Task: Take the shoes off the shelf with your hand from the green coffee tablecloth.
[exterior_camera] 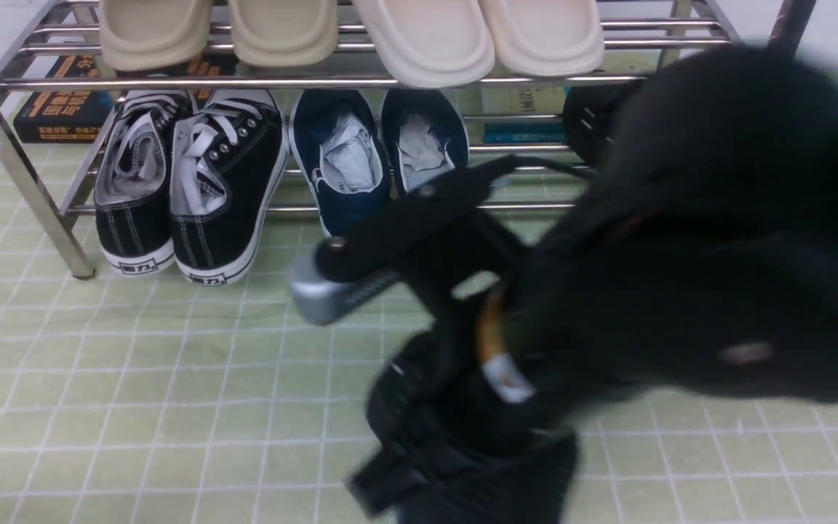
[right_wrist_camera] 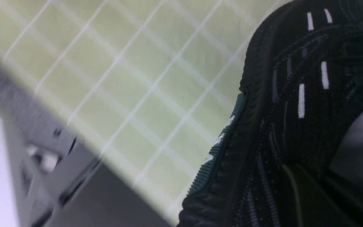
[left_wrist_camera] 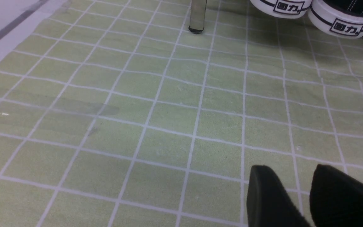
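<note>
Sneaker (exterior_camera: pixel 463 444) is being gripped tight by the right claw (exterior_camera: pixel 455 291), hanging under it over the green tablecloth (exterior_camera: pixel 135 378), front middle. Twin (exterior_camera: pixel 590 116) is sitting beyond, at the shelf (exterior_camera: pixel 317 84) lower tier's right end, nearest that arm. Left claw (left_wrist_camera: pixel 298 201): slightly parted, empty.

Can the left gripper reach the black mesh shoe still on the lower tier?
Probably not. The right hand, shut on the other mesh shoe, hangs in front of the racked shoe, and the left gripper sits over by the canvas sneakers.
</note>
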Available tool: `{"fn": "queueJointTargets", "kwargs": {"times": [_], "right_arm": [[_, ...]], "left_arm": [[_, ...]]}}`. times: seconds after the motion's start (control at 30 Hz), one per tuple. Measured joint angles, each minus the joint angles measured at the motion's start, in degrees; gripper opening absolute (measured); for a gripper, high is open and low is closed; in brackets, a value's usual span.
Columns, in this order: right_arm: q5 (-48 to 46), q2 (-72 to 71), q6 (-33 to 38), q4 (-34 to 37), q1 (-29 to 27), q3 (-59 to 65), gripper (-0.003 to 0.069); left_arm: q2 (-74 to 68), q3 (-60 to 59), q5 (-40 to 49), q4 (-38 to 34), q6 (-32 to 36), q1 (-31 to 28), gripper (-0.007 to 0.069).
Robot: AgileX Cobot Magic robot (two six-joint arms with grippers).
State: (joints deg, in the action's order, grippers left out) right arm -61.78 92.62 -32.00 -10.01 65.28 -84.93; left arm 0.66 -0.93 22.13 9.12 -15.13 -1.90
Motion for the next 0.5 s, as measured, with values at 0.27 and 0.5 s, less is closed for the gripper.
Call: {"fn": "queueJointTargets", "kwargs": {"times": [0.27, 0.5], "right_arm": [[9.55, 8.66, -8.62, -8.82, 0.00, 0.00, 0.0013], [11.81, 12.28, -16.84, -11.99, 0.00, 0.00, 0.0016]], "left_arm": [[0.00, 0.00, 0.00, 0.00, 0.00, 0.00, 0.0242], [0.00, 0.00, 0.00, 0.00, 0.00, 0.00, 0.0242]]}}
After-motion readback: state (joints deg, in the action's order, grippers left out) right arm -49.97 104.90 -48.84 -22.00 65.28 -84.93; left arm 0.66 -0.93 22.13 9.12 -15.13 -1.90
